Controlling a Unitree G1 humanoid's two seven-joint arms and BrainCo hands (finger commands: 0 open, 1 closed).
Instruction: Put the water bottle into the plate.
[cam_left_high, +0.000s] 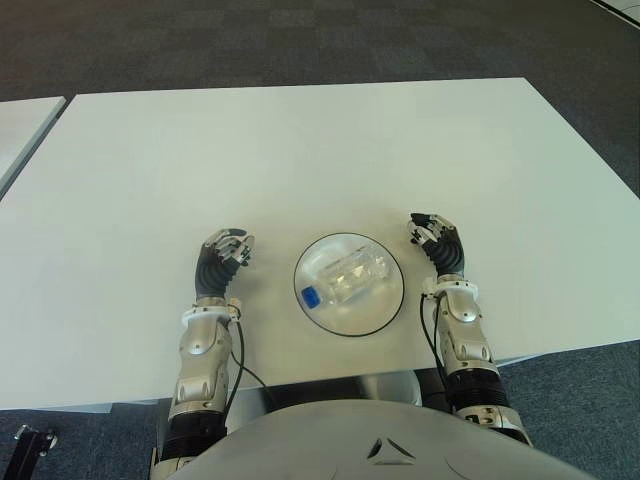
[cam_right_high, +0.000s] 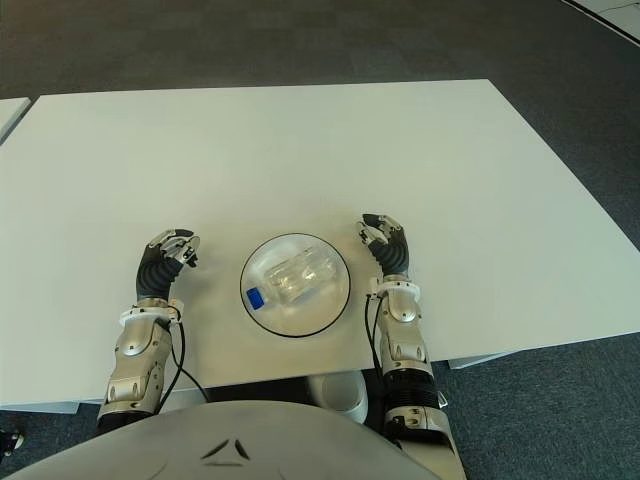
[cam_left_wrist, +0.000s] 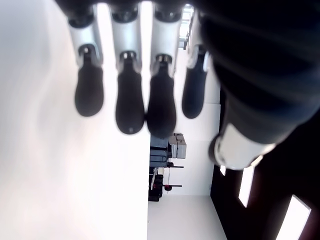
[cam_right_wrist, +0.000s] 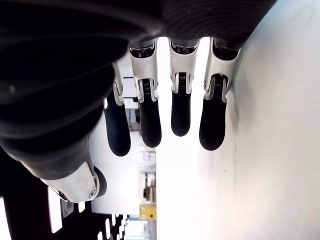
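table (cam_left_high: 300, 150), water bottle (cam_left_high: 350, 278) in plate (cam_left_high: 385, 318)

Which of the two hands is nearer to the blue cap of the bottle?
The left hand. The water bottle lies on its side in the plate, blue cap toward the left hand; the right hand is beside its base end.

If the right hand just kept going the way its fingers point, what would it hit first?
Probably nothing: the right hand points away from the robot across the bare table. The plate with the bottle sits beside it, out of that line.
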